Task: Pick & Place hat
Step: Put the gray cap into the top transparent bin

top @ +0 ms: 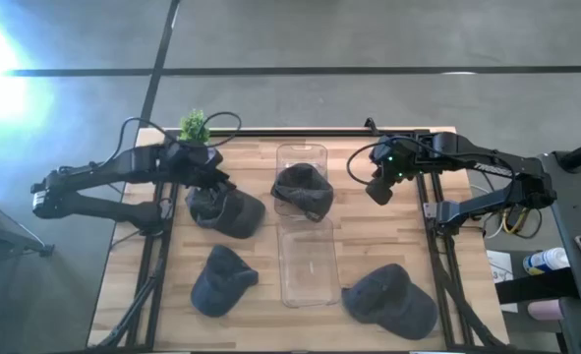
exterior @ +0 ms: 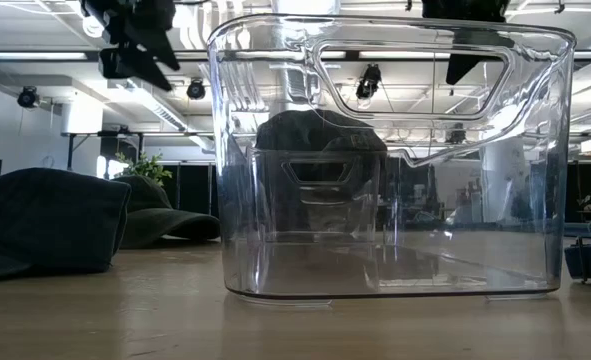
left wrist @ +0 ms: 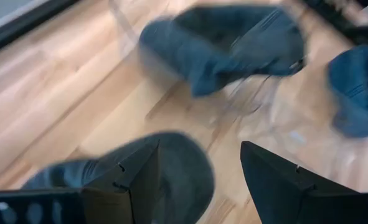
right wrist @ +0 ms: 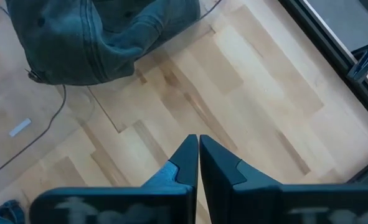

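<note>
Closest to the low camera stands a clear plastic bin [exterior: 390, 160], set lengthwise down the middle of the wooden bench [top: 172, 265]. One dark hat [top: 302, 190] already lies inside it, at the far end, crumpled against the wall.

Three more dark hats sit outside the bin. One [top: 226, 208] is on the left side of the bench, level with the hat in the bin. Another [top: 221, 279] lies nearer the front on that same side, and a third [top: 390, 299] rests at the front right, just beside the bin.

Over the left-hand rear hat hangs the left gripper [top: 200, 167], its jaws about half open; from its wrist camera the two dark fingers [left wrist: 140, 177] frame the crown of the hat below, though that view is smeared, so I cannot tell whether they touch the cloth. They hold nothing.

Off to the right of the bin, the right gripper [top: 380, 187] hovers above bare wood, near the bench's right edge. Its jaws are pressed together with nothing between them, the two tips meeting in a point [right wrist: 198, 155] over the planks.

At the rear left corner stands a small green plant [top: 195, 125].
</note>
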